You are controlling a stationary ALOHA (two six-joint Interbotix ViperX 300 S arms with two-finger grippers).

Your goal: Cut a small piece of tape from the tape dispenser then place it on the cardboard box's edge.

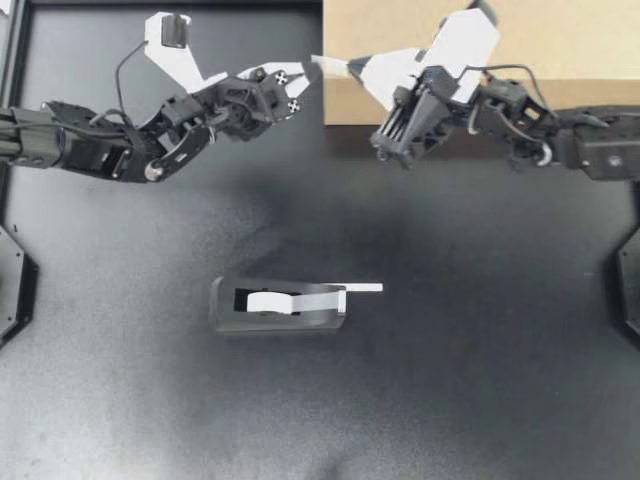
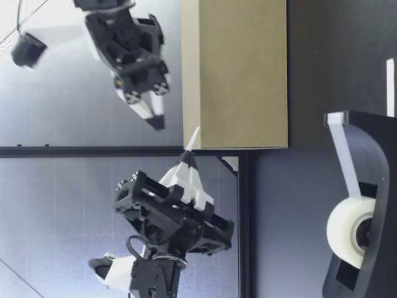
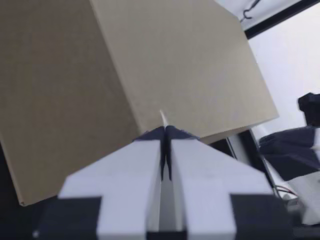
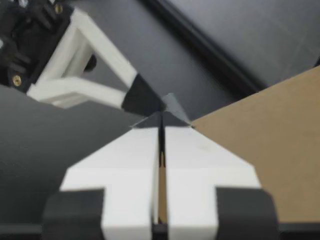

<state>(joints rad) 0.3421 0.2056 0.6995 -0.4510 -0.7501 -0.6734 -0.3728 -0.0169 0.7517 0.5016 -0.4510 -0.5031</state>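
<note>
**Top view: tape at the box, stick-down pending**

Left gripper (image 1: 306,70) reaches in to the box's left side, jaws together. The left wrist view shows a thin pale sliver poking out past its tips. I read that as the tape piece (image 3: 162,117), so this gripper is clamped on it. The sliver sits just off an edge where two box faces meet; can't tell if it touches.

Dispenser (image 1: 278,308) sits mid-table, well apart from both arms, with the tape ending at its cutter. So the cut looks done.

Right gripper (image 1: 324,64) comes in over the box (image 1: 500,50), its tip almost meeting the left tip. Its jaws are together, on nothing I can see. The low view puts it higher than the box top, with the left tip about level with the top edge.

Step in hand, my read: placing. Next, left lays the sliver onto the edge, sticky side to the cardboard, then lets go. Right tip could press it down. Risk: tape clings to a finger on release.
</note>
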